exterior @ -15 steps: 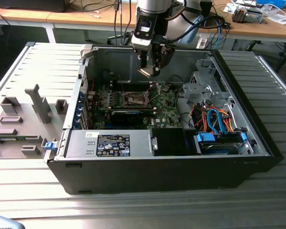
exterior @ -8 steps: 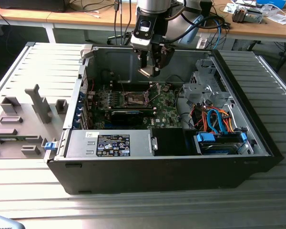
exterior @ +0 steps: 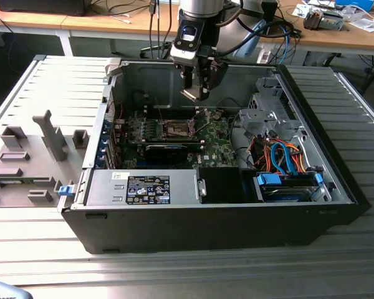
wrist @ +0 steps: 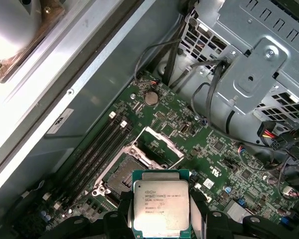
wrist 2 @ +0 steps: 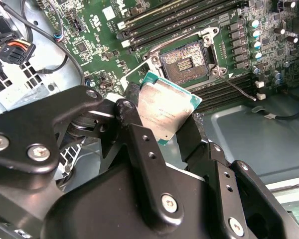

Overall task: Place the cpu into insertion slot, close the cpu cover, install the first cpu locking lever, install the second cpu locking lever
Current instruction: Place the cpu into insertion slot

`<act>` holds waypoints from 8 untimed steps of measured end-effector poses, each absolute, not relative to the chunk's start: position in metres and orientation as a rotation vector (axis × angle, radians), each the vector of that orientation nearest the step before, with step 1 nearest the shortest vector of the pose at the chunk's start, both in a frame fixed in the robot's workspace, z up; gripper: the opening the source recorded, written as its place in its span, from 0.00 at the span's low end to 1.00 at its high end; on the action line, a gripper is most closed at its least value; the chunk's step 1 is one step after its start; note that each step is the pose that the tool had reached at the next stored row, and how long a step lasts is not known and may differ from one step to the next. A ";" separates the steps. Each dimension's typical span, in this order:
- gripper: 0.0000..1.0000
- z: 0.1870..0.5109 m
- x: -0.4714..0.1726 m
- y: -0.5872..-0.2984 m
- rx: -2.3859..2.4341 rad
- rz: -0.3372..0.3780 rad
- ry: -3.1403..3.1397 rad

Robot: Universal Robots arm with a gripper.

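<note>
My gripper [exterior: 196, 92] hangs inside the open computer case [exterior: 336, 180], above the motherboard [exterior: 174, 134], and is shut on the cpu [exterior: 189, 94]. In both wrist views the cpu [wrist 2: 164, 110] [wrist: 161, 209] is a square chip with a silvery metal top and a green rim, pinched by its edges between the black fingers [wrist 2: 139, 144]. The insertion slot [wrist 2: 185, 59] [wrist: 123, 174] lies open on the board below, a short way off from the chip. Its cpu cover [wrist: 157, 147] stands raised. One thin locking lever [wrist 2: 236, 88] sticks out beside the slot.
Memory slots [wrist 2: 179, 15] run along the socket. A metal drive cage [exterior: 268, 112] with coloured cables [exterior: 280, 156] fills the case's right part in the exterior view; a power supply [exterior: 143, 187] sits along the front. A grey fixture tray [exterior: 31, 156] lies outside, left.
</note>
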State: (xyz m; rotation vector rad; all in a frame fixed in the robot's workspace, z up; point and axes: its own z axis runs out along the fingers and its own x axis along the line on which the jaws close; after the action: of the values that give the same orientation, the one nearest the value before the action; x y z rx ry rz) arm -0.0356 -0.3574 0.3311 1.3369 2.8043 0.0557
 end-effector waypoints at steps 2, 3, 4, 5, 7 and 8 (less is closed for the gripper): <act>0.54 0.331 -0.036 -0.357 1.342 0.055 2.802; 0.54 0.331 -0.036 -0.357 1.343 0.055 2.801; 0.54 0.331 -0.036 -0.357 1.345 0.054 2.800; 0.54 0.331 -0.036 -0.357 1.347 0.054 2.799; 0.54 0.331 -0.036 -0.357 1.351 0.053 2.797; 0.54 0.331 -0.036 -0.357 1.353 0.053 2.796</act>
State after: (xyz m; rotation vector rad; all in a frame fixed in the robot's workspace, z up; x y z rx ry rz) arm -0.0356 -0.3574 0.3311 1.3527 2.7958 0.0532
